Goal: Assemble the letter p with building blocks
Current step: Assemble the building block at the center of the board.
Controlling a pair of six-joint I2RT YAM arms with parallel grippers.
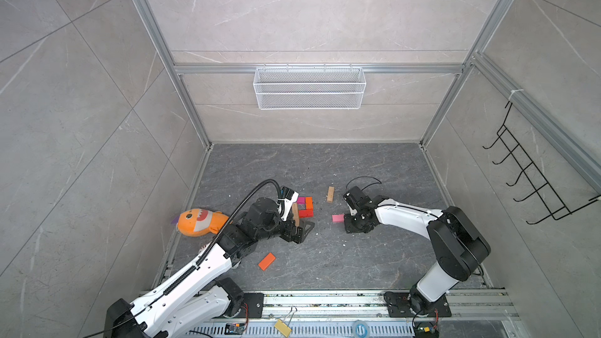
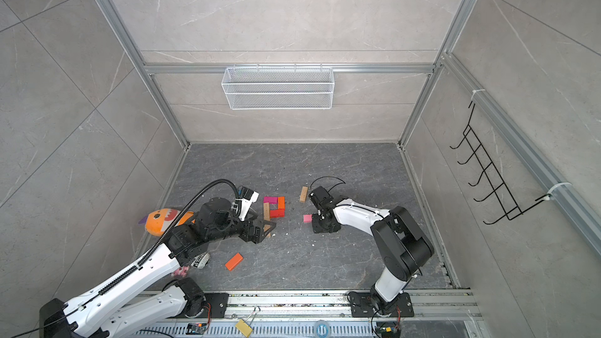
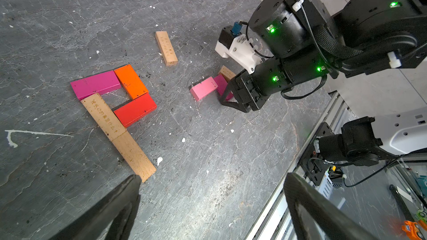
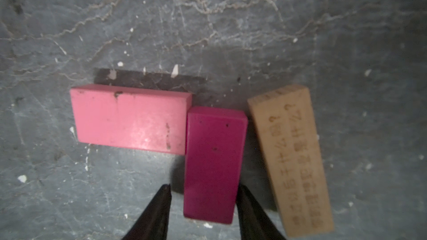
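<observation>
Magenta block (image 4: 213,165) within low right pincer (image 4: 204,187)

The letter p (image 2: 277,213) lies flat, lower centre in both top views: two tan stem blocks (image 3: 134,155), and a loop of magenta bar (image 3: 96,84), orange bar (image 3: 130,81) and red bar (image 3: 136,109). Right of it, a light pink block (image 4: 129,118) touches a second magenta block (image 4: 213,165), with a tan block (image 4: 293,158) just beside. A loose tan block (image 1: 330,194) lies above these; a loose orange block (image 1: 267,261) lies lower left.
</observation>
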